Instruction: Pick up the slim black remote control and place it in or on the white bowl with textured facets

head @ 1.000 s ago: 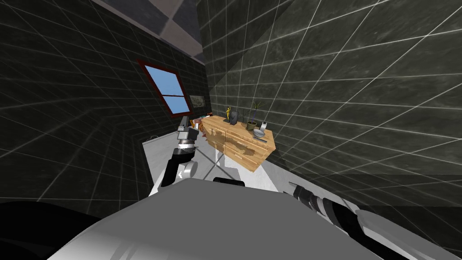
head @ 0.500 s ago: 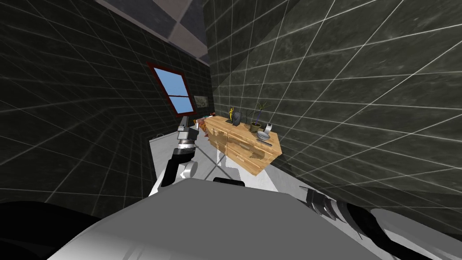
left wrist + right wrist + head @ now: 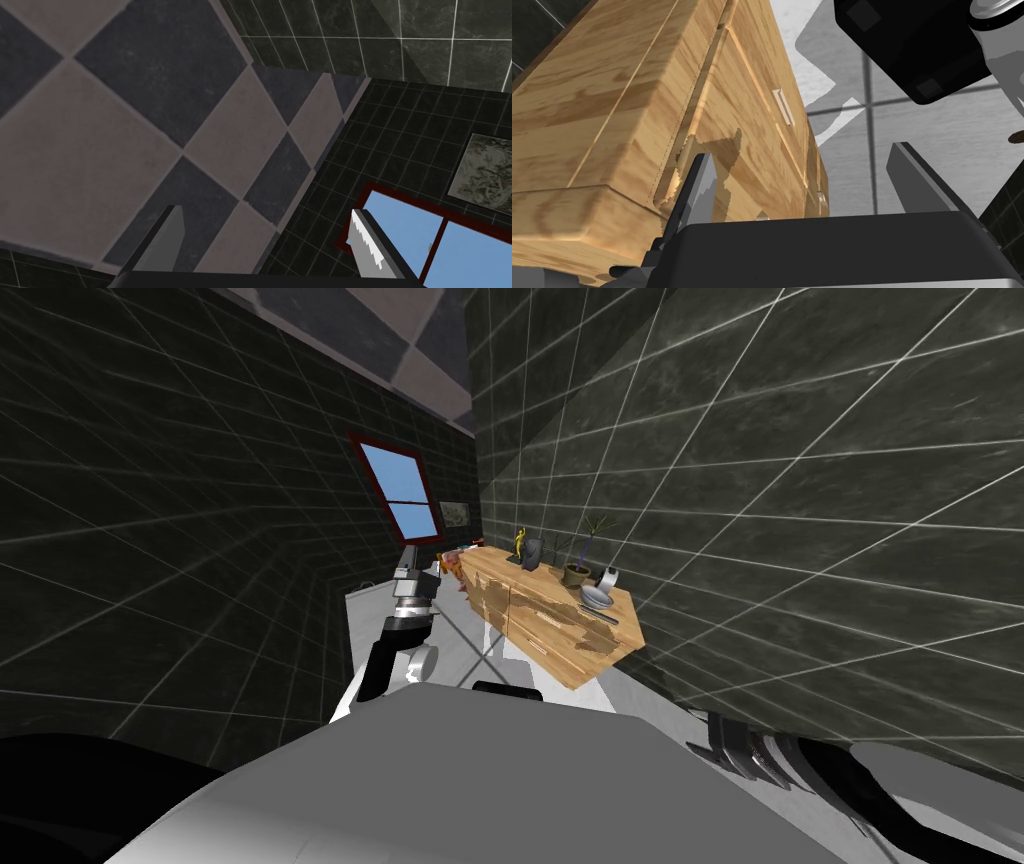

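Observation:
The wooden sideboard point(image 3: 545, 613) stands against the dark tiled wall ahead of me. On its near end sits the white bowl point(image 3: 597, 599). A thin dark strip just in front of it looks like the black remote point(image 3: 602, 616). My left gripper point(image 3: 407, 556) is raised to the left of the sideboard, and its wrist view has the left gripper point(image 3: 265, 210) open and empty. My right gripper point(image 3: 802, 152) is open and empty, held low beside the sideboard's wooden front point(image 3: 637, 100). The right forearm point(image 3: 770, 758) lies at the lower right.
A yellow figurine point(image 3: 519, 543), a dark object point(image 3: 533, 552), a potted plant point(image 3: 579, 563) and a white upright item point(image 3: 609, 578) share the sideboard top. Light floor point(image 3: 450, 638) runs to a window point(image 3: 403, 490) in the far wall. A dark block point(image 3: 912, 45) hangs near the right gripper.
My view has swung, so the sideboard and window sit further right in the picture. The right forearm has dropped toward the lower right corner. The left arm holds its pose.

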Available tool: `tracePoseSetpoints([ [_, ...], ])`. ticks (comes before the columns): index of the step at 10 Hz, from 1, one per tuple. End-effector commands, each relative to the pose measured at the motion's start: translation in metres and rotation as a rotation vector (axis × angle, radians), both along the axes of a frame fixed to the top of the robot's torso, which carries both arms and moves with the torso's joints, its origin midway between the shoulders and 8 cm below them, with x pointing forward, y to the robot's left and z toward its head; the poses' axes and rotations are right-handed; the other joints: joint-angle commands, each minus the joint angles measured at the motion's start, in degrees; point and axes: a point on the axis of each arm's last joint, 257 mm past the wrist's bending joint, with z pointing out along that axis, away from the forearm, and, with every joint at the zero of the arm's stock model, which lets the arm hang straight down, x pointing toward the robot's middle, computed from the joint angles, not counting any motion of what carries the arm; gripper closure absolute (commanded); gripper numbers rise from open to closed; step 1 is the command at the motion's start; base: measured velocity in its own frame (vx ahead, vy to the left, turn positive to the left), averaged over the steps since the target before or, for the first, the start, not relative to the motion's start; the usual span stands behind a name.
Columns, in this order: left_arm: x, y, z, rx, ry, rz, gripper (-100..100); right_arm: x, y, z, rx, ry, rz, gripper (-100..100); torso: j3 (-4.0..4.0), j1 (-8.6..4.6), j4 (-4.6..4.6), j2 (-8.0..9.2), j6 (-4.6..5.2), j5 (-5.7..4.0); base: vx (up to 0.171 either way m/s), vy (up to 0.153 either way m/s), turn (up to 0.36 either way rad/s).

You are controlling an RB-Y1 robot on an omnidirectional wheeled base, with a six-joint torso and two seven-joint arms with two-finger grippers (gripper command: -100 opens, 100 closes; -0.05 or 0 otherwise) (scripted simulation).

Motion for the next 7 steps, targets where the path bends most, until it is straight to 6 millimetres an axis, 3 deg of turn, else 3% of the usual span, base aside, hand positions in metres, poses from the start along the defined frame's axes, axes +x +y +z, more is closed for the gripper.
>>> tracePoseSetpoints([
  [1,0.000,0.000,0.000,0.000,0.000,0.000,0,-0.004,-0.009,0.005,-0.023,0.021,0.010,-100,0.00,0.00,0.00,0.00,0.00,0.00,0.107,0.013,0.099],
  [3,0.000,0.000,0.000,0.000,0.000,0.000,0,-0.015,-0.038,0.020,-0.085,0.088,0.024,-100,0.01,0.07,0.00,0.03,0.01,0.01,0.158,0.013,0.194],
  [4,0.000,0.000,0.000,0.000,0.000,0.000,0,-0.014,-0.039,0.022,-0.090,0.089,0.028,-100,-0.15,0.04,-0.06,-0.27,-0.03,0.01,0.160,0.010,0.091],
  [7,0.000,0.000,0.000,0.000,0.000,0.000,0,-0.027,-0.069,0.043,-0.147,0.175,0.031,-100,-0.19,0.24,-0.08,-0.31,-0.01,0.04,0.200,0.032,0.197],
])
